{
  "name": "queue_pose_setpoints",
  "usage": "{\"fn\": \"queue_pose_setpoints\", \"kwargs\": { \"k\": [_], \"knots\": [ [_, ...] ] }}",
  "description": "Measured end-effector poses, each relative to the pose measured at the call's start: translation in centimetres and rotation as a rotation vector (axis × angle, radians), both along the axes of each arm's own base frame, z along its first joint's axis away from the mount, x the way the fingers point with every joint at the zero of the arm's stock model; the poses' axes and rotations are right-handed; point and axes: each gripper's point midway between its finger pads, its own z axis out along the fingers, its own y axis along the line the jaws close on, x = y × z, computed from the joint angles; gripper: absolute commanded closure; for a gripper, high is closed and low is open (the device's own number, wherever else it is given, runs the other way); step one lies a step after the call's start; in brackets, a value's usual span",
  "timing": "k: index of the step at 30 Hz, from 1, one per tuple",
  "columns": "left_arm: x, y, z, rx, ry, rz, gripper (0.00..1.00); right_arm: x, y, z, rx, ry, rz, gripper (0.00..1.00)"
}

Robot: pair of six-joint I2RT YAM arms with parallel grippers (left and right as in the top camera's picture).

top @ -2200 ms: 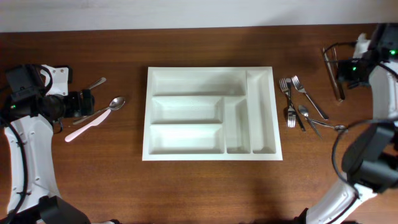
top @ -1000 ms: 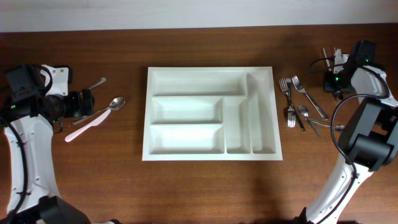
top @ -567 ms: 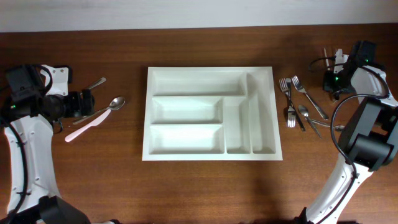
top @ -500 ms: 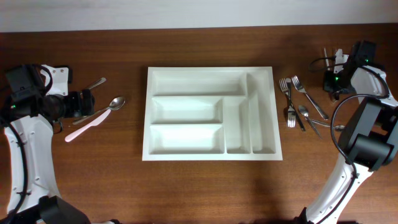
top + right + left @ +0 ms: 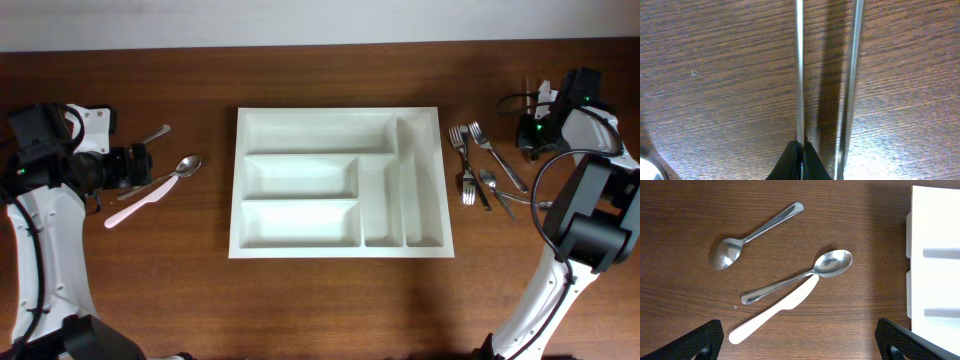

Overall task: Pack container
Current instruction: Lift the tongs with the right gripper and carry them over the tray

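White plastic container (image 5: 300, 198) is sitting off to one side of the left gripper (image 5: 800, 342), whose fingers (image 5: 705, 341) are hanging spread wide over two spoons (image 5: 800, 275) and a pale knife (image 5: 775, 310). Right gripper (image 5: 800, 160) is pinching a thin metal strip (image 5: 799, 75).

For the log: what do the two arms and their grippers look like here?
Both arms have white shells, black joints and looping black cables: left arm, right arm. Small green lights glow near each wrist. The left gripper has black, wedge-shaped fingers.
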Motion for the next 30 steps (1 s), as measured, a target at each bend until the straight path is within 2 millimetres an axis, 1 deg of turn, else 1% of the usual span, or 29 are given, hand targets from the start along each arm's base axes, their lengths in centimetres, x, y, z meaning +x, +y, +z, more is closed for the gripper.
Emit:
{"fn": "queue_pose_setpoints", "kwargs": {
  "k": [4,6,9,10,13,15,16,17,19,20,22,23,25,26,30],
  "knots": [
    [0.0,0.0,0.0,0.0,0.0,0.0,0.01,-0.8,0.3,0.2,0.017,0.042,-0.001,0.96],
    [0.0,0.0,0.0,0.0,0.0,0.0,0.01,-1.3,0.5,0.6,0.029,0.068,-0.002,0.96],
    [0.0,0.0,0.0,0.0,0.0,0.0,0.01,-1.1,0.5,2.8,0.034,0.078,-0.005,0.96],
    [0.0,0.0,0.0,0.0,0.0,0.0,0.01,-0.9,0.6,4.0,0.033,0.073,-0.004,0.96],
    [0.0,0.0,0.0,0.0,0.0,0.0,0.01,-0.6,1.1,8.8,0.023,0.044,-0.006,0.96],
    [0.0,0.0,0.0,0.0,0.0,0.0,0.01,-0.4,2.2,12.9,0.005,-0.003,0.012,0.96],
    [0.0,0.0,0.0,0.0,0.0,0.0,0.01,-0.3,3.0,15.1,-0.006,-0.03,0.028,0.96],
    [0.0,0.0,0.0,0.0,0.0,0.0,0.01,-0.3,4.2,17.2,-0.016,-0.059,0.048,0.96],
    [0.0,0.0,0.0,0.0,0.0,0.0,0.01,-0.6,7.1,20.4,-0.026,-0.097,0.101,0.96],
    [0.0,0.0,0.0,0.0,0.0,0.0,0.01,-0.8,8.8,21.7,-0.028,-0.109,0.133,0.96],
    [0.0,0.0,0.0,0.0,0.0,0.0,0.01,-1.4,12.5,23.2,-0.025,-0.113,0.207,0.96],
    [0.0,0.0,0.0,0.0,0.0,0.0,0.01,-1.7,14.7,23.6,-0.019,-0.105,0.258,0.96],
    [0.0,0.0,0.0,0.0,0.0,0.0,0.01,-2.3,18.9,23.4,-0.002,-0.079,0.373,0.96],
    [0.0,0.0,0.0,0.0,0.0,0.0,0.01,-2.4,21.3,22.9,0.003,-0.063,0.448,0.96],
    [0.0,0.0,0.0,0.0,0.0,0.0,0.01,-3.0,29.2,21.2,-0.013,-0.029,0.746,0.96]
  ]
}}
